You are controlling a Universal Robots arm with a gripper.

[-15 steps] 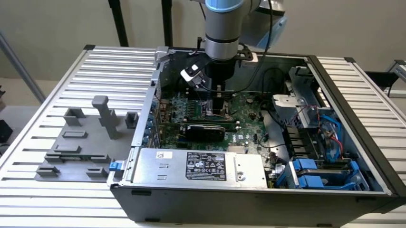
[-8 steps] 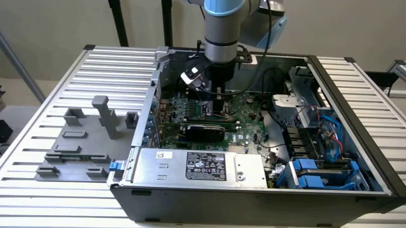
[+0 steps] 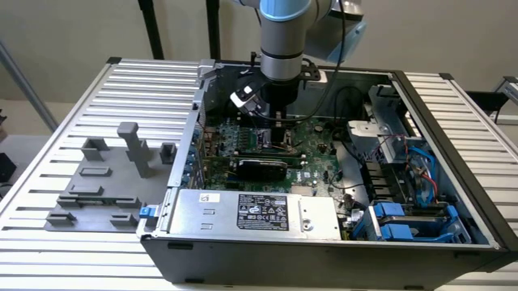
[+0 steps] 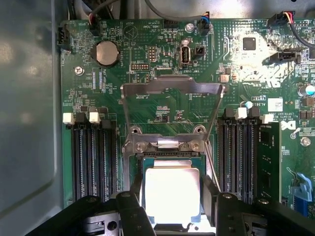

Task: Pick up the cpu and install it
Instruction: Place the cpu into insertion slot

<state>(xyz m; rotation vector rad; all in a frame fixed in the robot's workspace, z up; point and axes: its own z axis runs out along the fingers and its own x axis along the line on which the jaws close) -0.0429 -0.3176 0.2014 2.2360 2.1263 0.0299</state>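
The cpu, a flat square chip with a bright silvery top, lies between my gripper's two dark fingers, which press against its opposite edges. It sits level at the motherboard socket, just below the socket's hinge. The metal load plate is swung up and open beyond it. In the exterior view my gripper reaches straight down into the open computer case, low over the green motherboard.
Black memory slots flank the socket on both sides, with a second bank opposite. A power supply, an expansion card, cables and blue drive bays crowd the case. A grey tray lies on the exterior view's left.
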